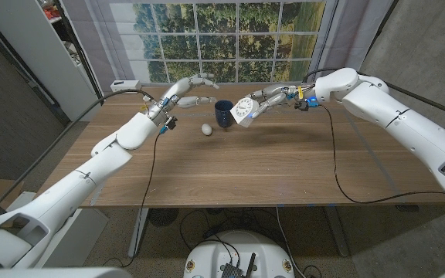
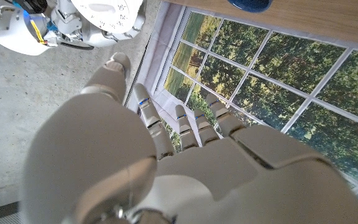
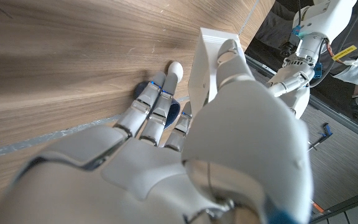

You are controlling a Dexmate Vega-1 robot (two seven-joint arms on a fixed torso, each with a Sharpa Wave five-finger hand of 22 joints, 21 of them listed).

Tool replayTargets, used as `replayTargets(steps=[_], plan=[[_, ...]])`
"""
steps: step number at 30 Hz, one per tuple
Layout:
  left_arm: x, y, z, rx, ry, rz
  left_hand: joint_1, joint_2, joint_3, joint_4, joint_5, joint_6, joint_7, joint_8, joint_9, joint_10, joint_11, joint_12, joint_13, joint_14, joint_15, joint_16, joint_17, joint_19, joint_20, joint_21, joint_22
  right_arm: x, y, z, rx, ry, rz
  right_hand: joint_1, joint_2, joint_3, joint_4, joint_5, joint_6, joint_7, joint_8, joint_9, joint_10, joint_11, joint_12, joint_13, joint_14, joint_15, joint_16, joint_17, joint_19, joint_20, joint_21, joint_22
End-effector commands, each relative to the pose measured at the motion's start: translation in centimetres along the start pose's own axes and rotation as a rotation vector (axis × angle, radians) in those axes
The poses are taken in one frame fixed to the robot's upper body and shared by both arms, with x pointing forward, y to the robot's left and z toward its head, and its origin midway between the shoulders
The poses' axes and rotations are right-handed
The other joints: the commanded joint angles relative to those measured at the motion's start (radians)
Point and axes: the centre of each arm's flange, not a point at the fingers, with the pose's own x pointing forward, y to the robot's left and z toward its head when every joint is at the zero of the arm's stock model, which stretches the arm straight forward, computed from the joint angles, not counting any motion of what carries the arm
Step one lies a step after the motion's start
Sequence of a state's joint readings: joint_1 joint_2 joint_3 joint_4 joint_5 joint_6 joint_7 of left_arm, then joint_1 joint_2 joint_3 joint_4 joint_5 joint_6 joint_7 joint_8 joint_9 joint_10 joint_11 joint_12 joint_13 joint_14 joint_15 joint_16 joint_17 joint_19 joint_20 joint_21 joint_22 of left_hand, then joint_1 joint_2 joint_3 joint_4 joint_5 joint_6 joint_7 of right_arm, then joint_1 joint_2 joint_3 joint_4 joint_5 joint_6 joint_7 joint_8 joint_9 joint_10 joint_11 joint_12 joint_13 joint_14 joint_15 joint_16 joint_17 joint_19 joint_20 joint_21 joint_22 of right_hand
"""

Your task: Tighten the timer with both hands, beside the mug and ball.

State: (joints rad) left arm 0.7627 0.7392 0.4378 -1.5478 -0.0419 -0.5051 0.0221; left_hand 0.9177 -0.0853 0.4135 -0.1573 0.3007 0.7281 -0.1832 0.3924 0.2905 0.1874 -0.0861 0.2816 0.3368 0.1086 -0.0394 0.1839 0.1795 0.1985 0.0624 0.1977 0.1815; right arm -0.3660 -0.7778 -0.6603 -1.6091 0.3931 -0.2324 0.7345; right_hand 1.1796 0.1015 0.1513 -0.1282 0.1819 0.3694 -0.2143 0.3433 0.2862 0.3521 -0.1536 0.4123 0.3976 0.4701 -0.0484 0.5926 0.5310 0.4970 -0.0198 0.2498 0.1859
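Right hand (image 1: 267, 98) grips the timer (image 1: 244, 110) beside the mug (image 1: 223, 114) near the table's far edge; left hand (image 1: 192, 89) spread.

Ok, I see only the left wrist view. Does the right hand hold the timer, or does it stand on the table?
Observer: Held. The right hand grips the timer, tilted, close beside the mug.
Operator: And where is the ball?
Observer: The ball lies on the table, left of the mug and apart from it.
Operator: Does my left hand touch the timer?
Observer: No. The left hand is open in the air, left of the mug, clear of the timer.
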Motion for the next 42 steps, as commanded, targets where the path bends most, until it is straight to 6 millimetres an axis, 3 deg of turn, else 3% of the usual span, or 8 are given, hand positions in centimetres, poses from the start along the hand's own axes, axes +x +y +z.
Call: replayTargets(steps=[1, 9, 15, 23, 30, 42], plan=[[1.3, 0.0, 0.4, 0.052, -0.072, -0.112, 0.003, -0.017, -0.015, 0.005, 0.018, 0.023, 0.005, 0.014, 0.010, 0.002, -0.005, 0.006, 0.003, -0.006, -0.030, 0.007, 0.005, -0.003, -0.002, 0.005, 0.002, 1.3, 0.4, 2.9, -0.020, -0.041, 0.005, -0.029, 0.024, 0.003, 0.006, 0.009, 0.003, 0.000, 0.000, 0.004, 0.065, 0.031, 0.090, 0.143, 0.012, -0.177, -0.004, 0.004, 0.009, 0.000, 0.009, 0.003], [2.0, 0.0, 0.6, 0.054, -0.115, -0.135, -0.002, -0.030, -0.044, 0.018, 0.044, 0.056, 0.009, 0.030, 0.025, 0.022, -0.023, 0.014, 0.006, 0.004, -0.033, 0.013, 0.007, 0.002, -0.003, 0.008, 0.003, 2.2, 0.8, 4.1, -0.039, -0.048, 0.026, -0.039, 0.024, 0.000, 0.010, 0.010, 0.009, 0.001, 0.000, 0.004, 0.069, 0.040, 0.095, 0.149, 0.023, -0.178, -0.007, 0.005, 0.013, 0.002, 0.010, 0.003], [2.5, 0.1, 1.1, 0.071, -0.144, -0.161, -0.007, -0.034, -0.057, 0.024, 0.058, 0.071, 0.003, 0.033, 0.028, 0.027, -0.020, 0.016, 0.007, 0.010, -0.030, 0.016, 0.009, 0.005, -0.003, 0.009, 0.003, 2.9, 1.2, 4.6, -0.042, -0.043, 0.059, -0.044, 0.024, 0.000, 0.011, 0.010, 0.014, 0.001, 0.000, 0.004, 0.070, 0.042, 0.097, 0.151, 0.028, -0.178, -0.011, 0.005, 0.014, 0.002, 0.010, 0.003], [3.0, 0.5, 1.6, 0.110, -0.150, -0.197, 0.020, -0.014, -0.056, 0.024, 0.084, 0.102, -0.008, 0.034, 0.023, 0.027, -0.034, 0.016, 0.009, 0.009, -0.032, 0.016, 0.012, 0.005, 0.000, 0.010, 0.004, 3.6, 1.3, 4.9, -0.039, -0.031, 0.096, -0.056, 0.025, -0.003, 0.016, 0.010, 0.020, 0.002, 0.001, 0.004, 0.069, 0.042, 0.100, 0.157, 0.033, -0.176, -0.016, 0.006, 0.014, 0.003, 0.009, 0.003], [3.3, 0.7, 2.1, 0.146, -0.151, -0.238, 0.056, 0.005, -0.050, 0.017, 0.104, 0.111, -0.025, 0.024, 0.013, 0.018, -0.031, 0.012, 0.010, -0.001, -0.031, 0.013, 0.012, 0.004, 0.002, 0.010, 0.005, 3.7, 1.3, 5.0, -0.033, -0.028, 0.111, -0.065, 0.025, -0.005, 0.019, 0.010, 0.020, 0.007, -0.001, 0.004, 0.066, 0.047, 0.101, 0.161, 0.036, -0.176, -0.023, 0.005, 0.011, 0.002, 0.007, 0.002], [3.0, 1.3, 3.0, 0.185, -0.140, -0.283, 0.075, 0.011, -0.057, 0.019, 0.119, 0.145, -0.010, 0.022, 0.002, 0.007, -0.033, 0.006, 0.011, -0.014, -0.028, 0.010, 0.012, 0.003, 0.003, 0.011, 0.005, 3.6, 0.9, 4.7, -0.019, -0.025, 0.110, -0.073, 0.028, -0.006, 0.020, 0.010, 0.021, 0.011, -0.005, 0.004, 0.066, 0.042, 0.104, 0.168, 0.037, -0.178, -0.030, 0.010, 0.008, 0.004, 0.004, 0.002]])
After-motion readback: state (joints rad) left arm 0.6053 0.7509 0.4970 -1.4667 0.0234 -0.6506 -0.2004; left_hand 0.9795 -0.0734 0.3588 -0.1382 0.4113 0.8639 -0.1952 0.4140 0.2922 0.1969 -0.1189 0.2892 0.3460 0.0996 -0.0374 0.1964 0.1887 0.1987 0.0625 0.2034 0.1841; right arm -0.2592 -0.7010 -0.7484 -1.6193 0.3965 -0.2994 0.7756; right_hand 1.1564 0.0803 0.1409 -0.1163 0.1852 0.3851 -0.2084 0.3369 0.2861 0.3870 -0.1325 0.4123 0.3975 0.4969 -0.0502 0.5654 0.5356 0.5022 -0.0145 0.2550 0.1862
